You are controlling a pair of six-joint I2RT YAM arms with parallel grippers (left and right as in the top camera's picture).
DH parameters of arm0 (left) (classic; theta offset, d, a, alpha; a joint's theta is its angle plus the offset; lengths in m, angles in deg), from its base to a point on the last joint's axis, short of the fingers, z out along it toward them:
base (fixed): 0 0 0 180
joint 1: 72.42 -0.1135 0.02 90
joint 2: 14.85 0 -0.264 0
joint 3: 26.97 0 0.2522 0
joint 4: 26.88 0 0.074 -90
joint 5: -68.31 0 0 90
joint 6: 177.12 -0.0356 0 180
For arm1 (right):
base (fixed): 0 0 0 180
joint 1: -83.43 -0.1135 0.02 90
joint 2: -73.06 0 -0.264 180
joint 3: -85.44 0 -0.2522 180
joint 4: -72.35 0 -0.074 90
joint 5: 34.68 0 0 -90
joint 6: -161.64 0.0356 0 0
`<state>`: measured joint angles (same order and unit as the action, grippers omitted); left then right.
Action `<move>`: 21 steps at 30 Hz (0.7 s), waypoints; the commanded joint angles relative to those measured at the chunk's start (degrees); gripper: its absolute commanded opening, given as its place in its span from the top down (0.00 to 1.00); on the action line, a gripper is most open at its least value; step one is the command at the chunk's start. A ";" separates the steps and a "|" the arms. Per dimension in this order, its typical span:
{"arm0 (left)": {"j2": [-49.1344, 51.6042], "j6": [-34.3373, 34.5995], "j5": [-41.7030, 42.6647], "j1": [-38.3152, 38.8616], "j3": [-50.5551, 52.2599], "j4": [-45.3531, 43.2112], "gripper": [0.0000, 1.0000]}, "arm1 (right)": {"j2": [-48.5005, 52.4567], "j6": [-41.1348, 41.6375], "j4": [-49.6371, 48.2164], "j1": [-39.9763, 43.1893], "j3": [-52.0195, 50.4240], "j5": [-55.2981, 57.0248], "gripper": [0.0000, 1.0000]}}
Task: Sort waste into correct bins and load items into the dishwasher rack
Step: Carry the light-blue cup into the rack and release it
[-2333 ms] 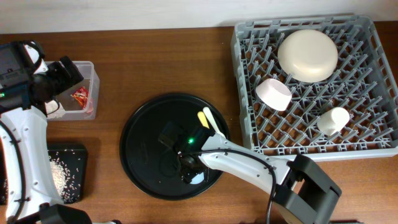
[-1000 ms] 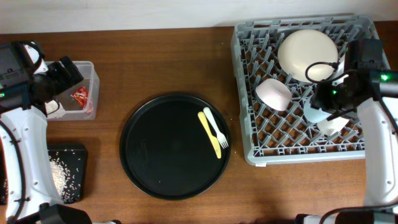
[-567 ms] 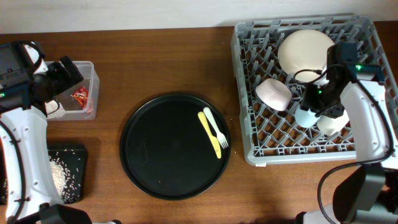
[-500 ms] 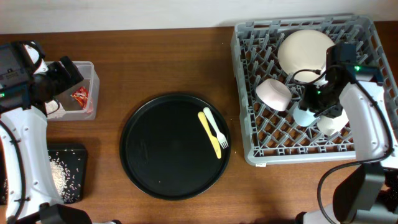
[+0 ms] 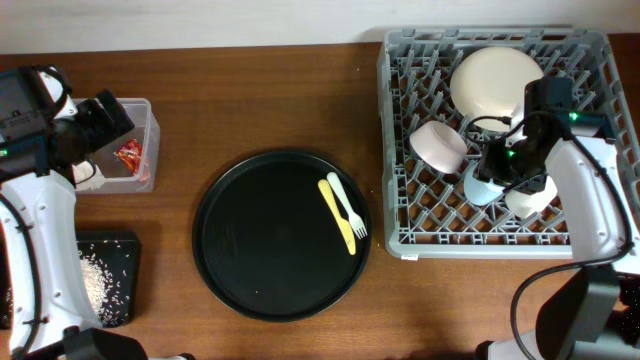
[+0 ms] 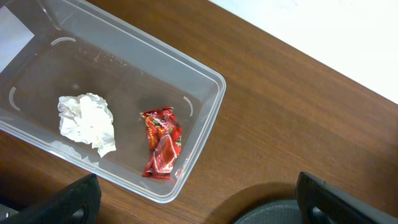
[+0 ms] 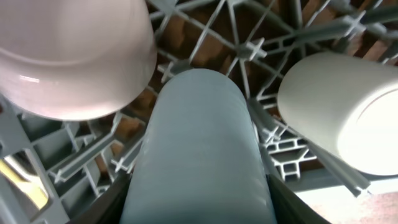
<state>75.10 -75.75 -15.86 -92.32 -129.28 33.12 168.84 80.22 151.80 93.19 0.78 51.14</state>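
Your left tool (image 6: 198, 200) hovers over the clear tub (image 6: 205, 93) at the surface's left edge, its fingers wide apart and holding nothing. Inside the tub lie the white tissue (image 6: 87, 123) and, just beside it, the red wrapper (image 6: 161, 151). Nearer you, the shallow black tray (image 5: 128, 250) holds the rice (image 5: 95, 275). At the middle, the fork (image 5: 345, 205) and knife (image 5: 338, 218) lie touching on the round tray (image 5: 260, 250). In the rack (image 5: 400, 235) on the right sit the pink bowl (image 5: 438, 146) and cream bowl (image 5: 490, 80). Your right tool (image 7: 199, 193) is clamped on the blue cup (image 7: 199, 124), low among the pegs between the pink bowl and the white cup (image 7: 342, 112).
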 commanded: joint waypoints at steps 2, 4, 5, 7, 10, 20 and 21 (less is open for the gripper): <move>0.13 0.09 0.39 -0.24 -0.22 -0.07 0.01 | 1.55 -1.31 2.23 -0.04 1.70 -0.31 0.64; 0.13 0.09 0.39 -0.24 -0.22 -0.07 0.01 | 1.55 -1.31 2.91 -0.04 1.68 -0.31 0.64; 0.13 0.09 0.39 -0.24 -0.22 -0.07 0.01 | 1.55 -1.31 3.13 -0.04 1.57 -0.31 0.64; 0.13 0.09 0.39 -0.24 -0.22 -0.07 0.01 | 1.57 -1.31 3.06 -0.04 1.01 -0.28 0.64; 0.13 0.09 0.39 -0.24 -0.22 -0.07 0.01 | 1.57 -1.33 3.06 -0.04 0.83 -0.31 0.56; 0.13 0.09 0.39 -0.24 -0.22 -0.07 0.01 | 1.57 -2.86 3.10 -0.04 0.83 -0.28 0.29; 0.13 0.09 0.39 -0.24 -0.22 -0.07 0.01 | 1.57 -2.86 3.10 -0.04 0.83 -0.28 0.24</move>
<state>75.10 -75.75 -15.86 -92.32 -129.28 33.14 170.11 77.49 154.84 93.19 1.15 51.16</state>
